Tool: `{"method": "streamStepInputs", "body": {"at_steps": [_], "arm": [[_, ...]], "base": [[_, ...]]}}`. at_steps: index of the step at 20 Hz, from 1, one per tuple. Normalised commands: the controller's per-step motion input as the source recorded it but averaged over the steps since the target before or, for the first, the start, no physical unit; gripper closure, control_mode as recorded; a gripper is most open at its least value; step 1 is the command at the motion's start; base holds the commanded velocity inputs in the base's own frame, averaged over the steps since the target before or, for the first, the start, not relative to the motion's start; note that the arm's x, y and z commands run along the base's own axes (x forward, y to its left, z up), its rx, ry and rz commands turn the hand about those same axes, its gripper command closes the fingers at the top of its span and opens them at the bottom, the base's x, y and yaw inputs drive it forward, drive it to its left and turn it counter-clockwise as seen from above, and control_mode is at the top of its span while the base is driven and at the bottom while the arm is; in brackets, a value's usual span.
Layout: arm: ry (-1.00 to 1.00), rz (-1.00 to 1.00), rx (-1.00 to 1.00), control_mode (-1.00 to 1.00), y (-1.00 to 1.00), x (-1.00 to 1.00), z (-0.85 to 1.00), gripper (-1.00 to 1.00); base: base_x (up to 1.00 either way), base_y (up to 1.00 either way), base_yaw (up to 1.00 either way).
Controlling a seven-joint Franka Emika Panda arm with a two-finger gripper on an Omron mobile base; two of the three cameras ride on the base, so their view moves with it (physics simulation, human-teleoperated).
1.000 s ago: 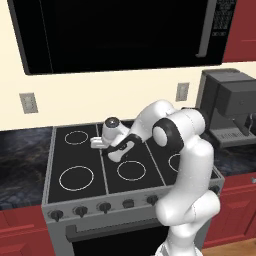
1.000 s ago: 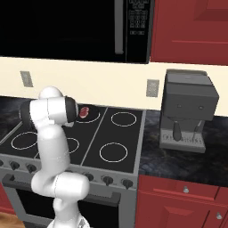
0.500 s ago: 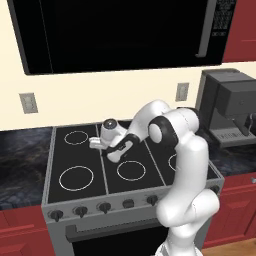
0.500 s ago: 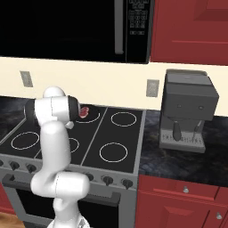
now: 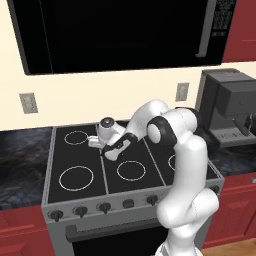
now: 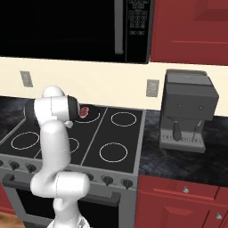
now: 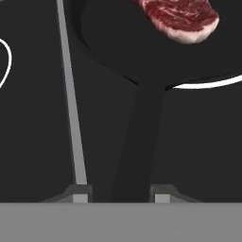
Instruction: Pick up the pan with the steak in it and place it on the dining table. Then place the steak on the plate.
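Pan [image 7: 142, 56] w/ steak [image 7: 179, 16] on stove; handle between tips of claw [image 7: 121, 196], spread wide, not touching.

Red cabinets [image 6: 187, 202], cream wall [image 5: 100, 97]

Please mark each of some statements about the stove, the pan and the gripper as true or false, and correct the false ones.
1. The steak lies inside the pan. True.
2. The pan already stands on a dining table. False: it sits on the black stove top.
3. The pan's handle runs between the two fingers of the gripper. True.
4. The gripper is shut tight on the steak. False: it is open, one fingertip on each side of the handle, away from the steak.
5. A coffee machine stands on the counter beside the stove. True.
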Motion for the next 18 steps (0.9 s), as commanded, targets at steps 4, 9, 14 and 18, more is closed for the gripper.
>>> {"method": "streamStepInputs", "body": {"at_steps": [4,9,14,18], "arm": [[0.0,-0.07,0.03,-1.0,-0.01,-0.01,0.48,1.0],[0.0,-0.05,0.04,-1.0,-0.13,-0.31,0.72,1.0],[0.0,0.0,0.03,-1.0,-0.18,-0.57,0.78,1.0],[0.0,0.0,0.04,-1.0,-0.2,-0.79,0.81,1.0]], "base": [[0.0,0.0,0.0],[0.0,0.0,0.0],[0.0,0.0,0.0],[0.0,0.0,0.0]]}}
